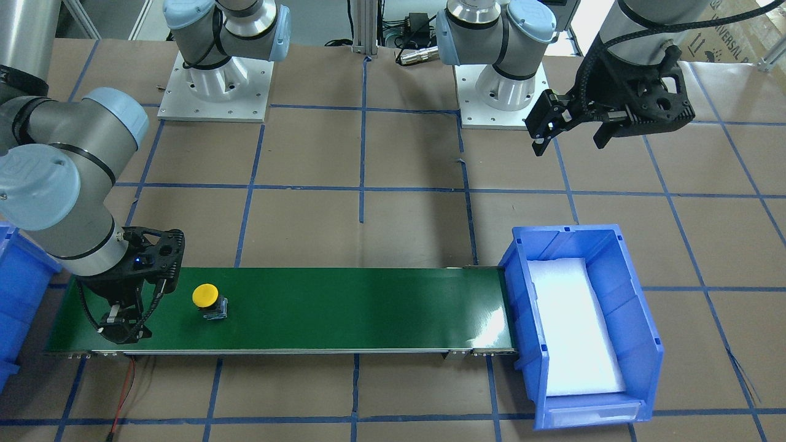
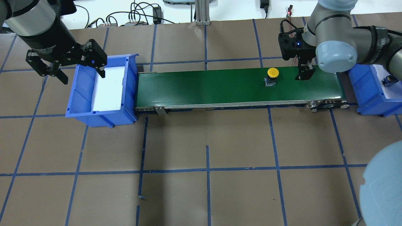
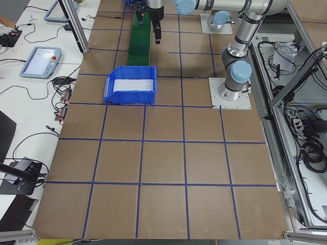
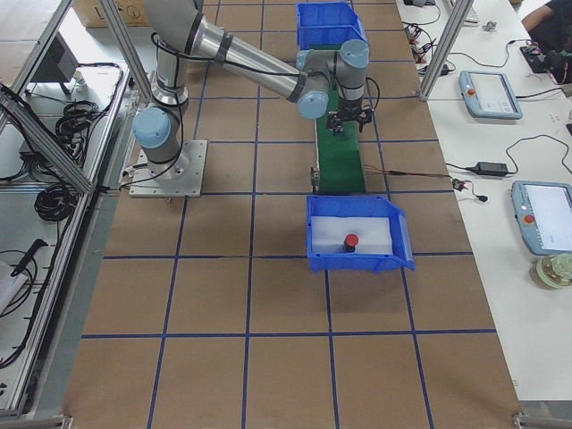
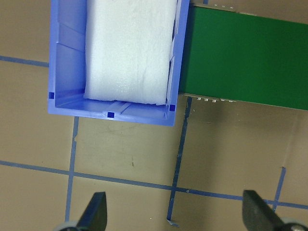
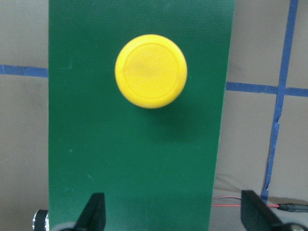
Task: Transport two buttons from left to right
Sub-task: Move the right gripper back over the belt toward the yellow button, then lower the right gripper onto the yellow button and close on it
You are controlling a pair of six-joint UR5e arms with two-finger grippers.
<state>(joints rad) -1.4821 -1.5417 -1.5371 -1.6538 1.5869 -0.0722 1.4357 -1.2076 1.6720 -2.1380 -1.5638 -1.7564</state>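
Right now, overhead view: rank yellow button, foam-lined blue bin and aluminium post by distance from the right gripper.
1. yellow button, on the belt beside the right gripper.
2. aluminium post, mid-table at the far edge.
3. foam-lined blue bin, at the belt's left end.

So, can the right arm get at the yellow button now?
Probably yes: its open fingers hang over the belt just beside the button, and nothing lies between them.

Front and overhead cams face each other, both looking down on the long green conveyor belt (image 1: 338,307); side cams far back, wrist cams close.
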